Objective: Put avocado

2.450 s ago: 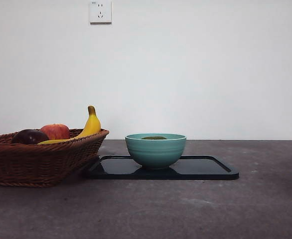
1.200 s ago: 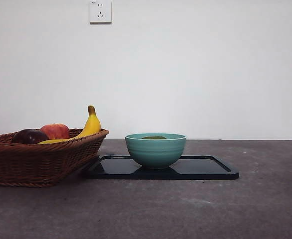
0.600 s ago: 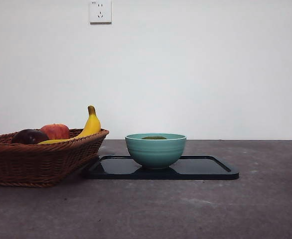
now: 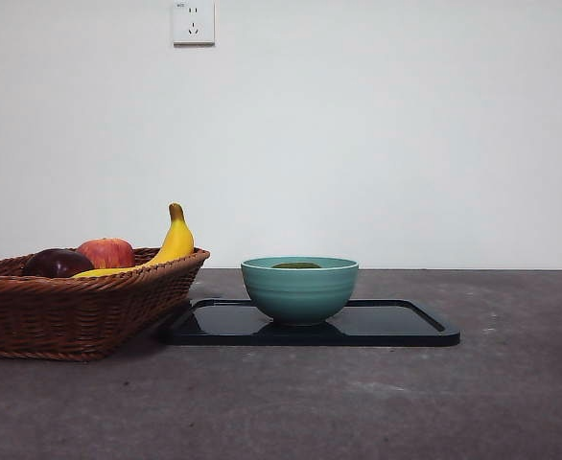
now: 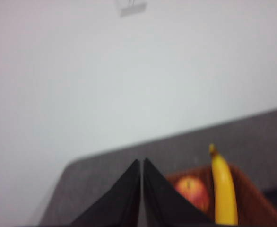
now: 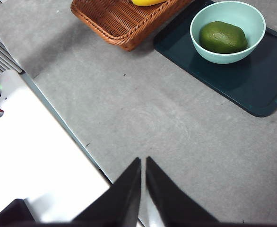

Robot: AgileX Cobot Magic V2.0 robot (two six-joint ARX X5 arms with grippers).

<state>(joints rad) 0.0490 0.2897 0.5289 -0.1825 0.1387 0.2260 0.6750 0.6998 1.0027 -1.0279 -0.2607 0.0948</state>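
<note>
The dark green avocado [image 6: 222, 37] lies inside the teal bowl [image 6: 200, 45]. In the front view only its top [image 4: 296, 265] shows above the rim of the bowl [image 4: 299, 292]. The bowl stands on a dark tray [image 4: 396, 326], which also shows in the right wrist view [image 6: 252, 90]. My right gripper [image 6: 142, 163] is shut and empty, high above the bare table, well away from the bowl. My left gripper [image 5: 142, 164] is shut and empty, raised short of the basket. Neither arm shows in the front view.
A wicker basket [image 4: 70, 311] stands left of the tray and touches it. It holds a red apple [image 4: 106, 252], a dark purple-maroon fruit [image 4: 58, 263] and a banana [image 4: 171, 244]. A white panel [image 6: 39, 165] borders the table's edge.
</note>
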